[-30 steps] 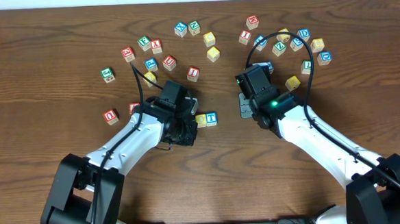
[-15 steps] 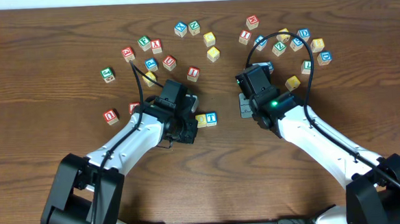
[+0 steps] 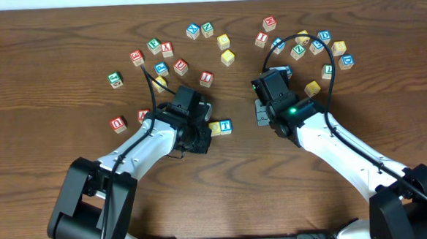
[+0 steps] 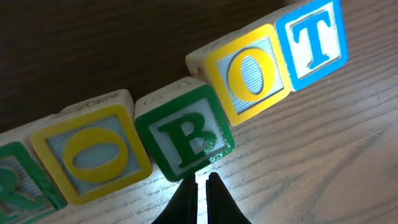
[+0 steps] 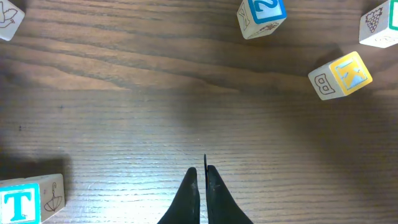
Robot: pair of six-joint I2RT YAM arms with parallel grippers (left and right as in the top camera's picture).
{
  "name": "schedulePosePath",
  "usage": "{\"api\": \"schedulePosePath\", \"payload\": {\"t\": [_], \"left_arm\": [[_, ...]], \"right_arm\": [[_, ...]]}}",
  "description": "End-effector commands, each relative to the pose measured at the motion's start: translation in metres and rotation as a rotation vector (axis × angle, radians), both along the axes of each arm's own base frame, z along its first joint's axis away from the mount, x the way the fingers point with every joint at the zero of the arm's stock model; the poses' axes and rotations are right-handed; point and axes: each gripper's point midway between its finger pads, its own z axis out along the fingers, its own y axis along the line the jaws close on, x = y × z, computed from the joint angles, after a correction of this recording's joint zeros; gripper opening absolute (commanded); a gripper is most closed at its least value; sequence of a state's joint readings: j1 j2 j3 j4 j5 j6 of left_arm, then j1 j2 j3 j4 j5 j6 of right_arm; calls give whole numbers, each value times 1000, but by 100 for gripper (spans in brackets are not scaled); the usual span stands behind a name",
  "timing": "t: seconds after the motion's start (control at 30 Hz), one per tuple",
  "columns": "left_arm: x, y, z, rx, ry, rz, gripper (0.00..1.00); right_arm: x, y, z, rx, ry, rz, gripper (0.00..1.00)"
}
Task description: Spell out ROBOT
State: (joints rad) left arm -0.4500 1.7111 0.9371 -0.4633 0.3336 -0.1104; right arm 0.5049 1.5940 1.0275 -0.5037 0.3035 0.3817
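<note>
Wooden letter blocks (image 3: 227,57) lay scattered across the far half of the brown wooden table (image 3: 63,39) in the overhead view. The left gripper (image 3: 202,135) hung low over a short row near the centre, with only a yellow-faced O block (image 3: 214,127) and a blue-faced T block (image 3: 225,125) showing clear of it. The right gripper (image 3: 262,117) hovered just to the row's right.

Seen from the left wrist, the row read R, O, B, O, T. The green-faced B block (image 4: 185,138) sat slightly out of line, toward the claw. The claw's fingers were pressed together and empty, tips at the block's lower edge. The word looked spelled, with only squaring up left. A slow push on the middle of the B's face, not a corner, should keep it from turning against its neighbours.

From the right wrist, that claw was likewise closed on nothing above bare wood, with the T block at lower left.
</note>
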Motion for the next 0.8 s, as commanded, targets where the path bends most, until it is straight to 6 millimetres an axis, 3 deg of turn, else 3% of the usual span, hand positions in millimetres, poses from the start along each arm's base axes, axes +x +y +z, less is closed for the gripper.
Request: {"api": "schedulePosePath", "payload": {"t": [0.0,0.3,0.77], "left_arm": [[2,1,-3,10,-9,1,8],[11,1,-2,15,-50,8,8],[1,-9,3,-51,-5,-11,7]], "right_arm": [[7,0,14,17,-39,-15,1],[6,0,14,20,-37,-13,1],[7,0,14,20,-37,-13,1]]}}
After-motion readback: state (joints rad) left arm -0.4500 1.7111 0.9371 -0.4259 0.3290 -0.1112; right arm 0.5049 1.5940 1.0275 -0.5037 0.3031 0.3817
